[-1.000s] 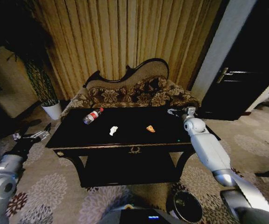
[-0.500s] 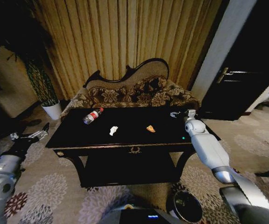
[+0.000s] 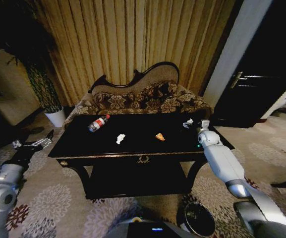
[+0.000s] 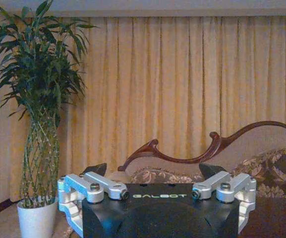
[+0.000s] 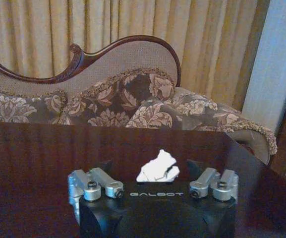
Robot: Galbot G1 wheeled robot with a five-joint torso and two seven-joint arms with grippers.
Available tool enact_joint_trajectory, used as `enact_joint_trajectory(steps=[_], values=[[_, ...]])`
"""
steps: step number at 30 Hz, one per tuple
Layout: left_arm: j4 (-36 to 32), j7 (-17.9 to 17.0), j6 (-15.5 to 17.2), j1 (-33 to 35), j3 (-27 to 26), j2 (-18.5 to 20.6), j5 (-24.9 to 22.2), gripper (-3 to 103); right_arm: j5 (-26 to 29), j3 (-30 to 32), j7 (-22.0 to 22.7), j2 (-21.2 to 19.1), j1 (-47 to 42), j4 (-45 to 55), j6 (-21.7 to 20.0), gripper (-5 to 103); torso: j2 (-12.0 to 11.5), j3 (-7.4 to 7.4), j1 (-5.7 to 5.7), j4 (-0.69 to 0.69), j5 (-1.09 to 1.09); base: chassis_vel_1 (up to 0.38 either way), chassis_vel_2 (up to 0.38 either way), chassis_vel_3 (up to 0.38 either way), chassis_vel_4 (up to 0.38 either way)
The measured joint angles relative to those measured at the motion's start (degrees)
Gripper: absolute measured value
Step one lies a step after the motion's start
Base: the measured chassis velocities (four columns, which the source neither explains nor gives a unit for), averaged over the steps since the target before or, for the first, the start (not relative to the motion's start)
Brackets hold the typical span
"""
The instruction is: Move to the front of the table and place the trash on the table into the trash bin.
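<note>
The robot stands at the front of the black surface (image 3: 133, 144), right arm stretched over its far right corner, where the right claw (image 3: 189, 122) hangs above a white crumpled scrap (image 5: 158, 167). In the right wrist view the scrap lies on the glossy top between the two spread fingers, which have not closed on it: the claw is starting to close and grasps nothing yet.

The rest of the litter lies on the top, well apart from that corner: a clear bottle (image 3: 98, 123) with a red cap near the far left, a second white scrap (image 3: 120, 139) toward the middle, and a small orange piece (image 3: 160, 136) just right of centre. The trash bin (image 3: 199, 218) stands on the carpet at the robot's right, below the front right corner of the surface (close beside the right arm's elbow).

The left claw (image 3: 32, 145) is held off the left end of the surface, over the carpet, its fingers apart and idle.

By this reading, the drive to the table is done and the step in hand is the first pick, the corner scrap. The next move calls for closing the right claw gently on the scrap at the tabletop; the piece looks light and thin, so a grip set too high could slide off.
</note>
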Motion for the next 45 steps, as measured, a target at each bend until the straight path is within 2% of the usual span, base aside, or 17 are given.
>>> enact_joint_trajectory(steps=[3,5,6,8,9,11,12,14,15,17,18,21,24,28,36,38,45], values=[[0.1,0.0,-0.3,0.0,0.0,0.0,0.0,100,0.1,0.2,0.0,0.0,-0.3,0.2,-0.1,78,0.0,0.0,0.0,0.0,0.0,0.0,0.0,0.0,0.0],[0.1,0.1,-0.5,-0.1,0.2,-0.1,0.0,100,0.1,0.5,0.0,0.0,-1.0,0.5,-0.2,66,0.0,0.0,0.0,0.0,0.01,0.0,0.0,0.0,0.0],[0.1,0.1,-0.5,-0.1,0.2,-0.1,0.0,100,0.1,0.5,0.0,0.0,-1.0,0.5,-0.2,66,0.0,0.0,0.0,0.0,0.01,0.0,0.0,0.0,0.0],[0.0,0.2,-0.6,-0.2,0.4,-0.1,0.0,100,0.1,1.0,0.0,0.0,-2.0,1.1,-0.2,56,0.0,0.0,0.0,-0.01,0.01,0.0,0.0,0.0,0.0],[0.0,0.2,-0.6,-0.2,0.4,-0.1,0.0,100,0.1,1.0,0.0,0.0,-2.0,1.1,-0.2,56,0.0,0.0,0.0,-0.01,0.01,0.0,0.0,0.0,0.0],[0.0,0.7,-0.9,-0.3,0.4,0.0,0.0,100,0.1,1.4,0.0,0.0,-2.6,1.4,-0.2,44,0.0,0.0,0.0,-0.01,0.01,0.0,0.0,0.0,0.0],[0.0,0.7,-0.9,-0.3,0.4,0.0,0.0,100,0.1,1.4,0.0,0.0,-2.6,1.4,-0.2,44,0.0,0.0,0.0,-0.01,0.01,0.0,0.0,0.0,0.0],[-0.1,0.9,-0.9,-0.3,0.4,0.2,0.0,100,0.1,1.7,0.0,0.0,-2.8,1.5,-0.1,34,0.0,0.0,0.0,0.0,0.0,0.0,0.0,0.0,0.0],[-0.1,0.9,-0.9,-0.3,0.4,0.2,0.0,100,0.1,1.7,0.0,0.0,-2.8,1.5,-0.1,34,0.0,0.0,0.0,0.0,0.0,0.0,0.0,0.0,0.0],[-0.3,0.9,-0.9,-0.4,0.4,0.3,0.0,100,0.1,1.9,0.0,0.0,-3.0,1.6,-0.1,23,0.0,0.0,0.0,0.0,0.0,0.0,0.0,0.0,0.0],[-0.3,0.9,-0.9,-0.4,0.4,0.3,0.0,100,0.1,1.9,0.0,0.0,-3.0,1.6,-0.1,23,0.0,0.0,0.0,0.0,0.0,0.0,0.0,0.0,0.0],[-0.4,1.0,-0.9,-0.4,0.5,0.3,0.0,100,0.1,2.0,0.0,0.0,-3.3,2.0,0.0,7,0.0,0.0,0.0,0.0,0.0,0.0,0.0,0.0,0.0],[-0.5,1.0,-1.0,-0.3,0.5,0.2,0.0,100,0.1,2.0,0.0,0.1,-3.5,2.5,0.0,2,0.0,0.0,0.0,-0.01,0.01,0.0,0.0,0.0,0.0],[-0.5,1.1,-1.1,-0.1,0.5,0.1,0.0,100,0.0,2.6,0.0,0.5,-4.3,4.1,0.2,1,0.0,0.0,0.0,0.0,0.01,0.0,0.0,0.0,0.0],[-0.4,1.0,-1.2,-0.7,0.9,-0.3,0.0,100,0.2,7.0,0.0,1.4,-10.9,17.7,0.7,1,0.0,0.0,0.0,-0.01,0.0,0.0,0.0,0.0,0.0],[-0.7,0.8,-1.0,-1.2,1.5,-0.7,0.1,100,2.3,9.9,0.0,2.7,-15.6,27.2,0.6,1,0.0,0.0,0.0,0.0,0.0,0.0,0.0,0.0,0.0],[-1.0,-0.2,-0.9,-1.3,2.1,-1.4,0.4,100,4.4,14.2,0.0,4.9,-26.4,43.5,-0.2,1,0.0,-0.01,-0.01,-0.02,0.0,0.0,0.0,0.0,0.0]])
